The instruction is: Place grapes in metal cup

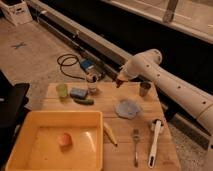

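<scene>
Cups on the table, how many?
2. Pale green cup at the table back left, beside the blue sponge; metal cup back right, just right of the gripper, which is shut on the grapes above the table. None look hidden.
</scene>
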`<state>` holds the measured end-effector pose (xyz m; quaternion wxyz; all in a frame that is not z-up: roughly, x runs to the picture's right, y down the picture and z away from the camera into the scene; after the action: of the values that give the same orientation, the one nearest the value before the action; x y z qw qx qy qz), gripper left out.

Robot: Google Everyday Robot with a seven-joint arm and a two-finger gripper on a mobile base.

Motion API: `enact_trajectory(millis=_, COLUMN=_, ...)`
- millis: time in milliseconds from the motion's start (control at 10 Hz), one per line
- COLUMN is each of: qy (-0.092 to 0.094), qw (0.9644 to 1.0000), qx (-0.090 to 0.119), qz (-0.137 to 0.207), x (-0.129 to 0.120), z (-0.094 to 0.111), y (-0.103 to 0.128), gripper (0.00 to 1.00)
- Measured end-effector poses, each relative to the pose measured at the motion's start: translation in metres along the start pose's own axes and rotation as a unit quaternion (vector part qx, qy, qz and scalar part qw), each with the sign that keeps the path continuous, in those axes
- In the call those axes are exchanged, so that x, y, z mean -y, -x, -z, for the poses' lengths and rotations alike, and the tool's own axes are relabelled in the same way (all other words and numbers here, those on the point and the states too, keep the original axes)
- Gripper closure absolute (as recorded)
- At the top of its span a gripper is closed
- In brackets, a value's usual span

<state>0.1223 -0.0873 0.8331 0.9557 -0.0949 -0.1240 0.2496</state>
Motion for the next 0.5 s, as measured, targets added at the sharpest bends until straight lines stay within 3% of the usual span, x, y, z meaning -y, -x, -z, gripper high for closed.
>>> enact_trajectory(millis=500, qy=-0.033, qw=0.9980, qx=-0.024, qz=-0.049, x=0.042, z=0.019, y=-0.031, gripper=1.00)
